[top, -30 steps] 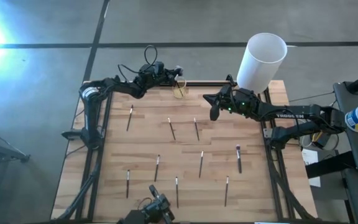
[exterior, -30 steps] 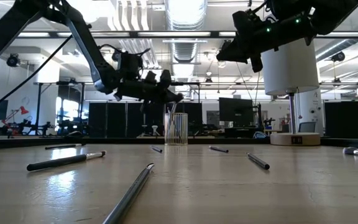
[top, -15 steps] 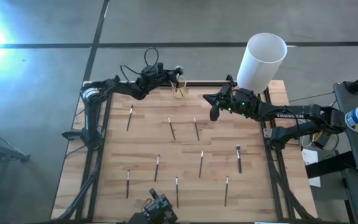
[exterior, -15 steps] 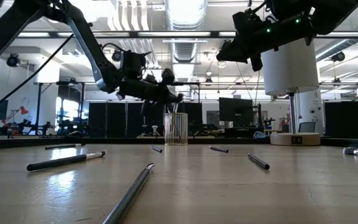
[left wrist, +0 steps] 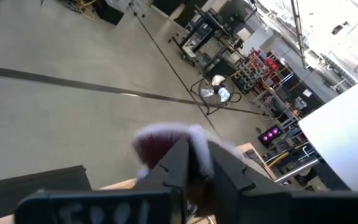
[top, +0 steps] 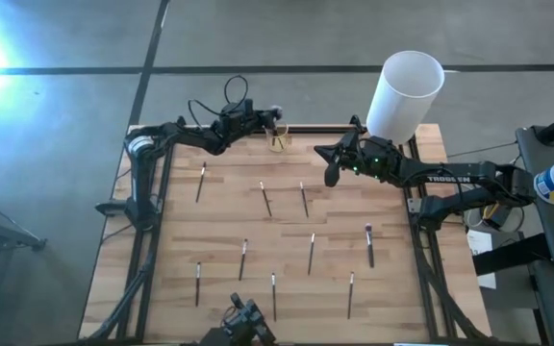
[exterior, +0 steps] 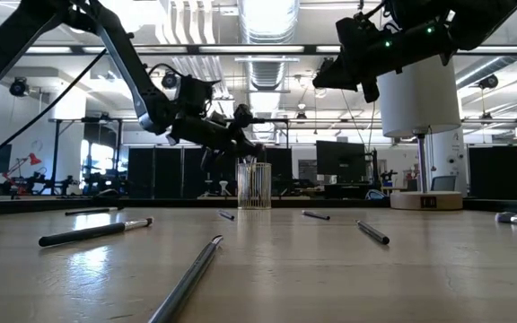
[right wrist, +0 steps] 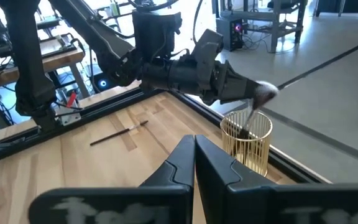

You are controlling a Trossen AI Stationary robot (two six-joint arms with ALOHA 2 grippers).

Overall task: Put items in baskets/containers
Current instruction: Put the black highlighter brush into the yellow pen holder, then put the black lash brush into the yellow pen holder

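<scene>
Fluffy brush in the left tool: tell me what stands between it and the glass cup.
Nothing visible. The left tool holds the fluffy brush directly over the glass cup, handle end already dipping into its open mouth.

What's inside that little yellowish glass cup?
In the glass cup stands the handle of a fluffy-headed brush, gripped by the left gripper, whose jaws are starting to open. The cup's ribbed wall blurs whatever else sits at the bottom.
</scene>
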